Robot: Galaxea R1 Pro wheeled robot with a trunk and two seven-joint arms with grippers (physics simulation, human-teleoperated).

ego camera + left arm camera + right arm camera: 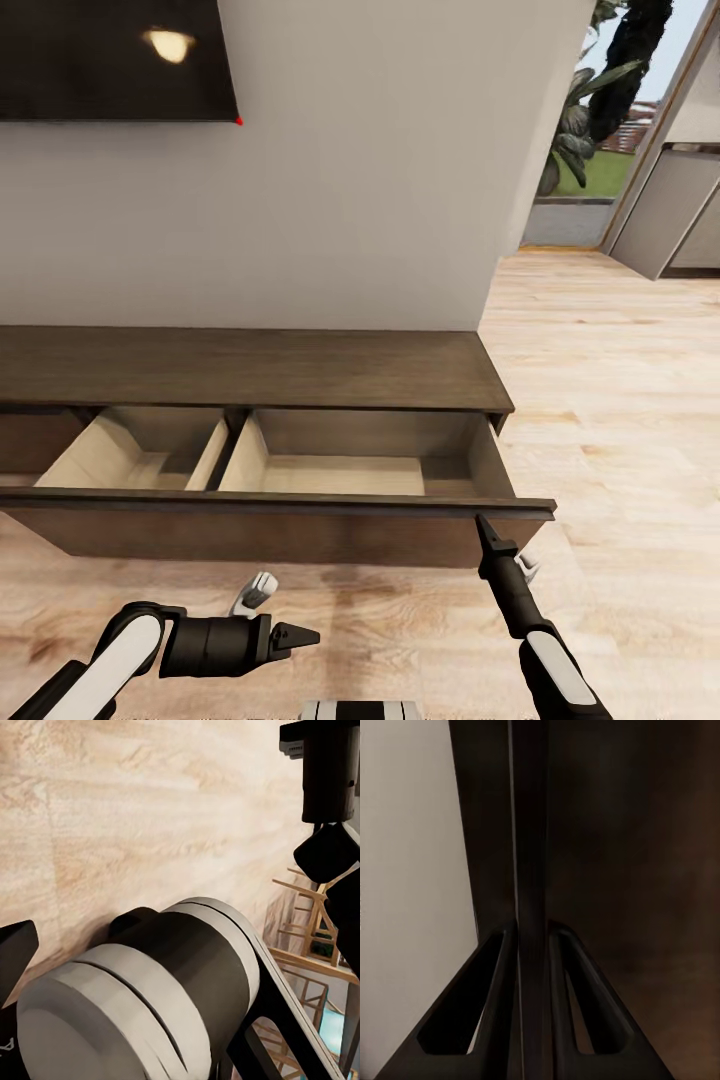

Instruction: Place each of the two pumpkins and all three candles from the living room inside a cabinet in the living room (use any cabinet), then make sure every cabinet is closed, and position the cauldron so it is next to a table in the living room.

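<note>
Two arms in the head view, both low in frame. The cabinet [250,368] is a long low dark brown unit against the grey wall [380,180], spanning from 9 o'clock to about 3 o'clock of centre. Its drawer [300,470] is pulled out toward the robot, with a light tan interior split by a divider [210,455] into a left and a right compartment; both look bare inside. The dark drawer front [280,530] runs across at 6 o'clock.

The right gripper [490,535] is at 5 o'clock, pointing up at the right end of the drawer front, its tip touching or just below the top lip. In the right wrist view the fingers [502,1012] sit narrow, close on either side of a thin dark vertical edge of the cabinet [529,870]; they seem clamped on it, contact not fully clear.

The left gripper [295,636] is at 7 o'clock, held sideways over the wood floor [600,400] and pointing right, well apart from the drawer. Fingers look drawn together to a point, nothing between them. The left wrist view shows floor [135,810] and a grey-and-black robot joint [150,990].

A dark TV screen [110,60] hangs at 11 o'clock. A plant [590,100] is by the doorway at 1 o'clock.
</note>
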